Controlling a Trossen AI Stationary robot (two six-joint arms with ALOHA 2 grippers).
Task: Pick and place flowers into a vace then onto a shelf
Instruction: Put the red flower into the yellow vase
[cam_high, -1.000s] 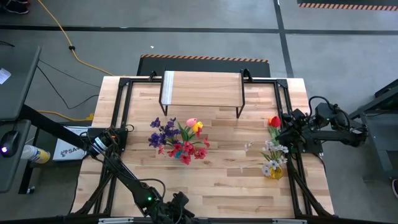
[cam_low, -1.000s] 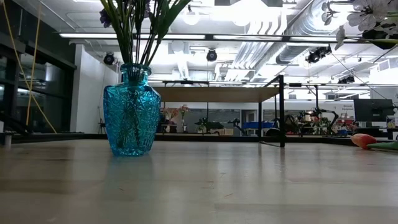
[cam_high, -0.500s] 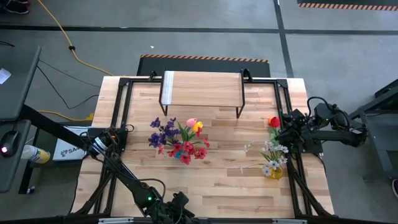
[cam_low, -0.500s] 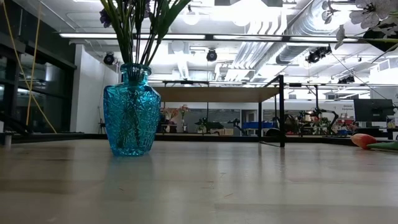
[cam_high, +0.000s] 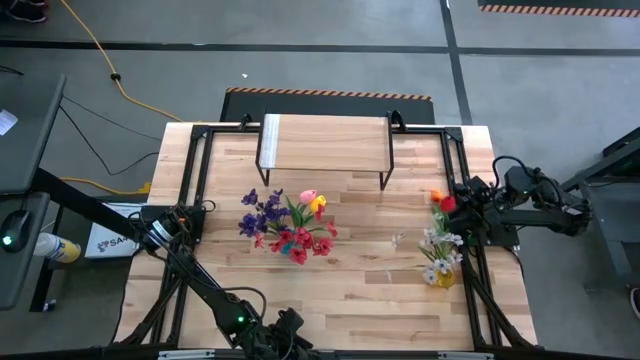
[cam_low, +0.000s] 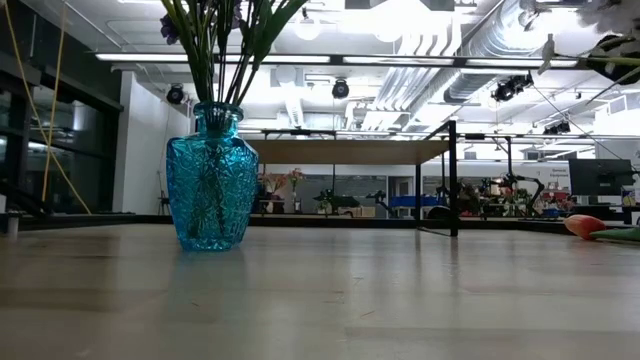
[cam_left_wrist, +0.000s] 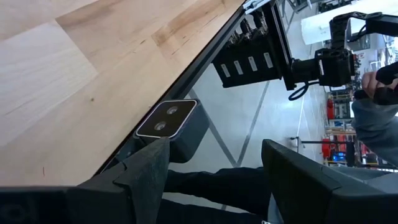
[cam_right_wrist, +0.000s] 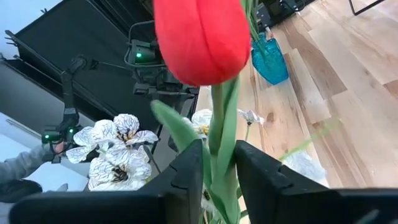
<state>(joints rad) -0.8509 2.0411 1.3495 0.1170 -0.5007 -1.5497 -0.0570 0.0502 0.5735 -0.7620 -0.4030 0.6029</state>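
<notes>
Right claw (cam_right_wrist: 214, 174) releases red tulip (cam_right_wrist: 200, 38) stem at desk (cam_high: 350, 290) right edge, beside white flowers (cam_high: 438, 250). Stem looks light and floppy; best gripped low. Left claw (cam_left_wrist: 211, 177) idle, jaws apart, near-left.

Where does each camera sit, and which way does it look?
High: overhead, straight down on table; both arms show.
Low: table-top level, across to the shelf; no arm clearly shown.
Left wrist: on left arm, past its open left hand, over the table edge.
Right wrist: on right arm; right hand at the red tulip.
Shared: low and right wrist see the blue vase.
</notes>
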